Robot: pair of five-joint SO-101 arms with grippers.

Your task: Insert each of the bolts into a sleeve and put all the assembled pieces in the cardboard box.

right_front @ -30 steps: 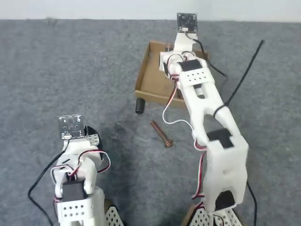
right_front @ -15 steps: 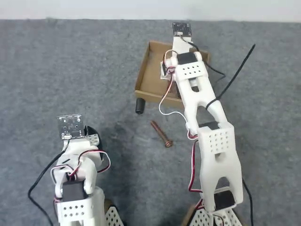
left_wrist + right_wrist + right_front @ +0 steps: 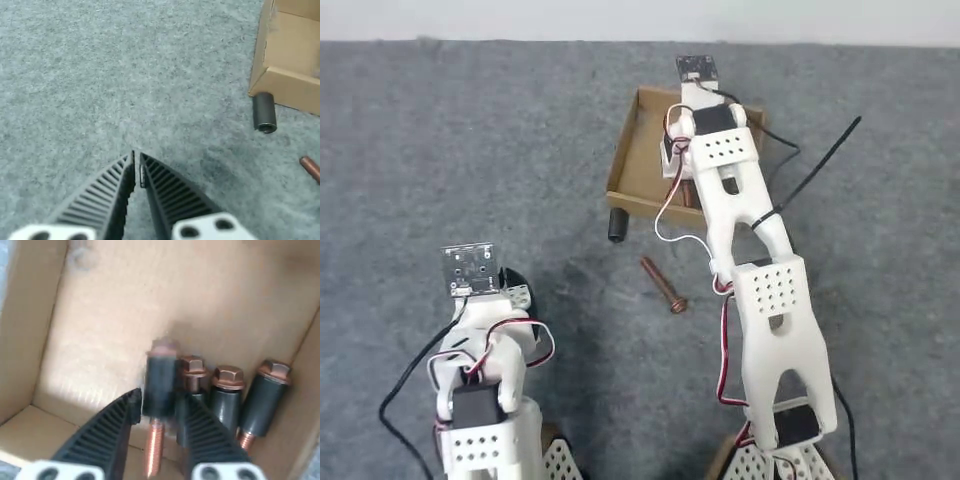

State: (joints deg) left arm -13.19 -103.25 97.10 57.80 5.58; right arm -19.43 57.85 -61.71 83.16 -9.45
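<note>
The right gripper (image 3: 159,400) hangs inside the shallow brown cardboard box (image 3: 645,150) at the far side of the table, its two black ribbed fingers (image 3: 131,407) set a sleeve's width apart and opening around an assembled piece (image 3: 160,382), which is a copper-coloured hex-head bolt pushed through a black cylindrical sleeve. The piece sits between the fingertips with its head pointing away from the wrist and its threaded copper end jutting out toward it. The head is blurred.

Three more assembled pieces (image 3: 227,400) are lined up just beside it along one wall of the box, close together, with their heads turned the same way.

Outside the box, a loose black cylindrical sleeve (image 3: 616,225) lies on the grey carpet-like table cover (image 3: 470,150), just beside the box's near wall — whether it touches the cardboard cannot be told. A loose copper-coloured bolt (image 3: 663,285) lies on the cover nearer the arms, apart from the sleeve, with its head toward the arms' bases.

The left gripper (image 3: 136,159) hovers low over bare cover on the near left of the table, well apart from the box, its fingers drawn almost together with only a sliver of gap and nothing between them.
</note>
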